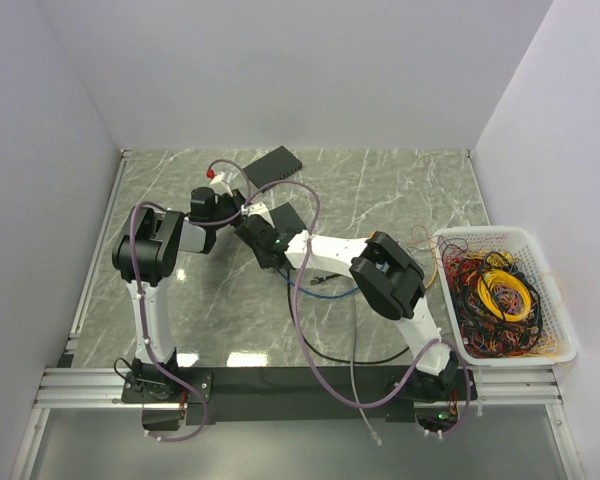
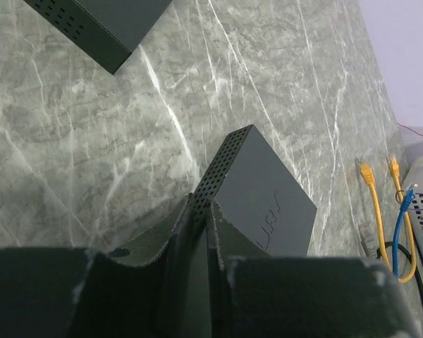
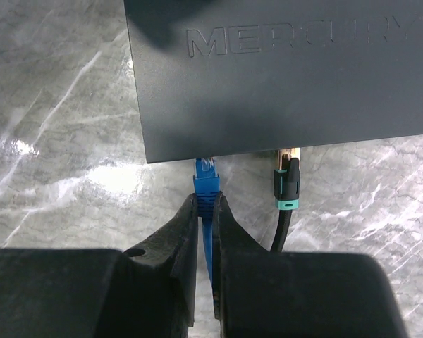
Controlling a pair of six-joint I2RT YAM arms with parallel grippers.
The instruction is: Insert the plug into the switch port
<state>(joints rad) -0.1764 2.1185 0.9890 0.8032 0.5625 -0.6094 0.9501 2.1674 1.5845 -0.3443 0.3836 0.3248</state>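
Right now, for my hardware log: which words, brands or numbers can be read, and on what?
"MERCURY": raised letters on top of the dark-grey box, right wrist view; the last letter is faint.
Left wrist view: the letters on that box are half hidden and unreadable.
Nothing else is legible.

The whole worktop [image 1: 400, 190] is being looked down on from above and behind the arm bases [image 1: 165, 385], from afar. The dark-grey box [image 1: 286, 216] is being shared by all three views: it is being framed closely and obliquely from the left wrist, steeply from the right.
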